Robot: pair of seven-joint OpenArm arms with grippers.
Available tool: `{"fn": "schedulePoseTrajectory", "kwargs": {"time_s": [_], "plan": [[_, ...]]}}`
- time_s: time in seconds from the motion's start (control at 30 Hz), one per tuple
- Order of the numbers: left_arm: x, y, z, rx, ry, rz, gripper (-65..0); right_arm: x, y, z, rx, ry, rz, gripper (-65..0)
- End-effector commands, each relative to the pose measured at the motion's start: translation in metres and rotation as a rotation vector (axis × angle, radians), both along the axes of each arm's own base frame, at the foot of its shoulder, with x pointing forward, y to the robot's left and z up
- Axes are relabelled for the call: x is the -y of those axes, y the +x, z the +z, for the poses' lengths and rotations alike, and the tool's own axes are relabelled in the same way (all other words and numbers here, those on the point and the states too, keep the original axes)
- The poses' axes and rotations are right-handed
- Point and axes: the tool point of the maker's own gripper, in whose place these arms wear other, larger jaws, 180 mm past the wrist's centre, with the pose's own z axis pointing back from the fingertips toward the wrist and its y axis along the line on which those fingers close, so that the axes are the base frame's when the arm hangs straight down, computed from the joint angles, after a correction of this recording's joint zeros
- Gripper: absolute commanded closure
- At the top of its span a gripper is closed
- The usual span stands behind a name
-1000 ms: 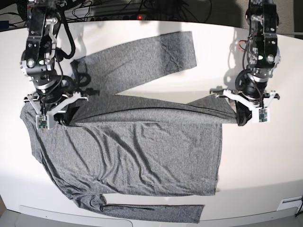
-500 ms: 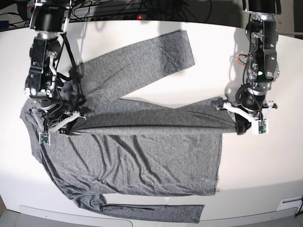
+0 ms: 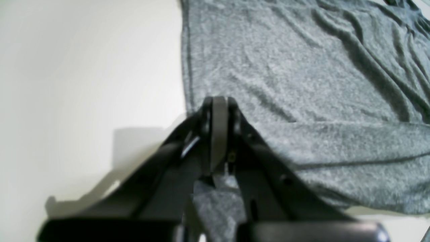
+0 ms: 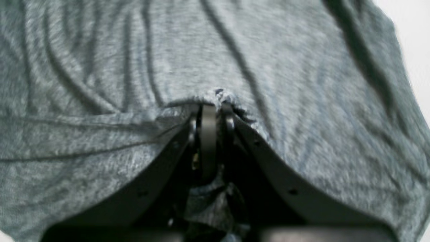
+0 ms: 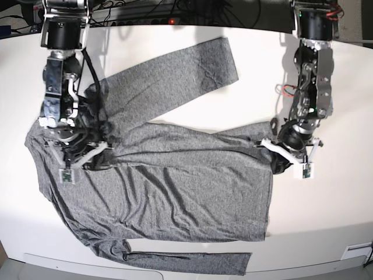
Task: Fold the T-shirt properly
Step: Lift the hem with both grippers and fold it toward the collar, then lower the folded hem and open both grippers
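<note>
Left wrist view first: the left gripper [image 3: 219,134] has its jaws pinched tight together, grey cloth bunched between and below them, so it is clamped on the shirt [image 3: 302,84] right at the hem edge where the fabric meets the bare table [image 3: 84,67]. The knit looks thin and limp, rippling into long soft creases beyond the tips, nothing stiff about it. Over to the right wrist view: the right gripper [image 4: 210,141] is likewise squeezed closed, a little tuft of shirt [image 4: 134,67] puckered up at the jaw tips, folds fanning away from the pinch. That tells me the cloth gives wherever it is pulled; it will drape, stretch and drag instead of holding a line. Now the base view: the shirt [image 5: 175,186] lies spread across the white table [image 5: 326,204], body in the middle, one sleeve angled up toward the far edge, the other along the near edge. The right gripper [image 5: 78,156] sits at the shoulder end on this view's left, the left gripper [image 5: 284,153] at the hem end on the right, and a folded band of fabric runs between them. My read: light, soft, a bit clingy on the table, not fragile. Best held at seams and hem corners, both ends together, with the span kept taut so the fold edge lands straight, not sagging.
</note>
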Motion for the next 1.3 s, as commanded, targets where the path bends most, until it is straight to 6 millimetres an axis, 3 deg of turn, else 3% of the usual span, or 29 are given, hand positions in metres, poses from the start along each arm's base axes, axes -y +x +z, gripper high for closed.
{"fn": "schedulePoseTrajectory", "kwargs": {"time_s": [0.0,0.27,0.5,1.0,1.27], "plan": [[0.003,0.01,0.016,0.057,-0.004,-0.01,0.0,0.003,0.016,0.02,0.065,-0.016,0.006,0.0],[0.007,0.012,0.022,0.114,0.088,-0.038,0.0,0.009,0.035,0.019,0.054,0.004,-0.017,0.0],[0.006,0.012,0.022,0.115,0.088,-0.037,0.0,0.008,0.031,0.001,0.013,0.021,-0.026,0.0],[0.005,0.015,0.033,0.18,0.078,-0.026,0.0,0.011,0.034,0.008,0.049,-0.023,-0.016,0.0],[0.006,0.027,0.047,0.207,0.079,-0.026,0.0,0.01,0.034,0.007,0.047,-0.023,-0.016,0.0]]}}
